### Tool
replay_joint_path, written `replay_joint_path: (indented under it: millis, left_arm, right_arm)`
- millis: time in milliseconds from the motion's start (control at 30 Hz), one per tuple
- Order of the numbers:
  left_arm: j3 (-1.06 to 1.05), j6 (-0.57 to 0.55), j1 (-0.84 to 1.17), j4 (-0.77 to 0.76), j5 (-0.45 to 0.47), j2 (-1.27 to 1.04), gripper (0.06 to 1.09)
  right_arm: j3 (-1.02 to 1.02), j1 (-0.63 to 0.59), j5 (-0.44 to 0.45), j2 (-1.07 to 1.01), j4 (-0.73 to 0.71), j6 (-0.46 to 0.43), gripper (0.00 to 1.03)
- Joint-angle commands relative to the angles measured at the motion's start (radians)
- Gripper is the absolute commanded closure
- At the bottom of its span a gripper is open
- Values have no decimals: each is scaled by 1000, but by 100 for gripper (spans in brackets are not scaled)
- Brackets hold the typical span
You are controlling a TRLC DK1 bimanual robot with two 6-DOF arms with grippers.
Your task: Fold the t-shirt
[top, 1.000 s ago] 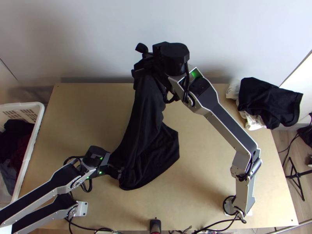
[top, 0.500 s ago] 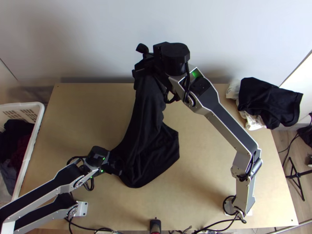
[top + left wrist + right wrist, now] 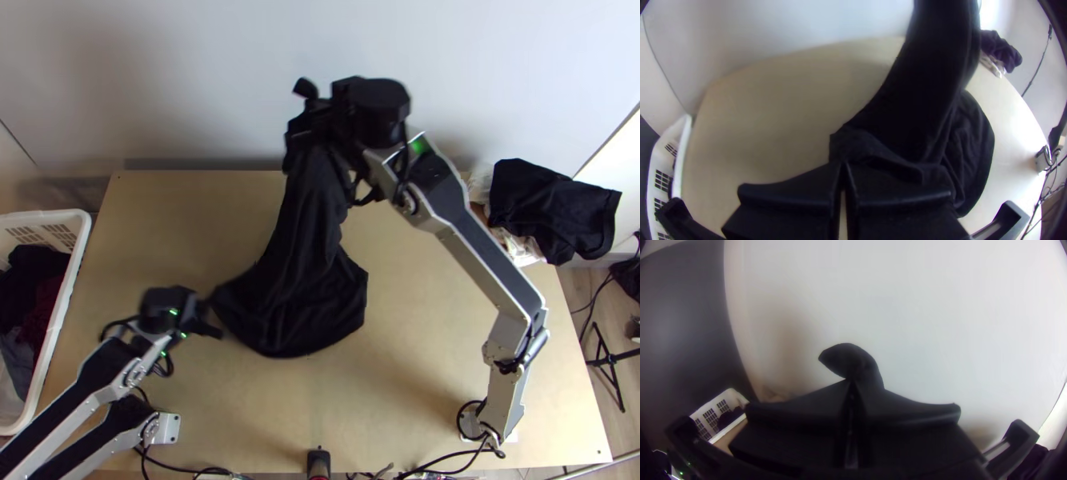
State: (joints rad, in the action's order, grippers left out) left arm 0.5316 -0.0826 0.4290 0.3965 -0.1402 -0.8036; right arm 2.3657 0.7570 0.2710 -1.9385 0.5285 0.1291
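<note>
pale wall [image 3: 200, 72] backs our light wooden table [image 3: 432, 352], and between the two arms the black t-shirt [image 3: 300, 280] hangs bunched, its lower part draped over the middle. we have the right gripper [image 3: 852, 382] up by the far edge, its fingers closed on the top of the cloth, a bit poking out past the tips. lower down, our left gripper [image 3: 843, 163] seems to pinch a lower edge, fingers pressed together. we judge this as opening the shirt out before any fold; next we should draw it taut between both grips, then lay it flat without letting it twist.
</note>
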Motion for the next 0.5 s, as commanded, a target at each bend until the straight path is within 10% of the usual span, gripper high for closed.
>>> replay_joint_path:
  millis: [0, 467]
  left_arm:
    - [113, 210, -280, -82, -9, 18, 105]
    - [280, 133, -544, -510, -10, -65, 105]
  right_arm:
    - [1, -96, 23, 72, -7, -6, 100]
    - [-6, -297, 89, 294, -62, -3, 100]
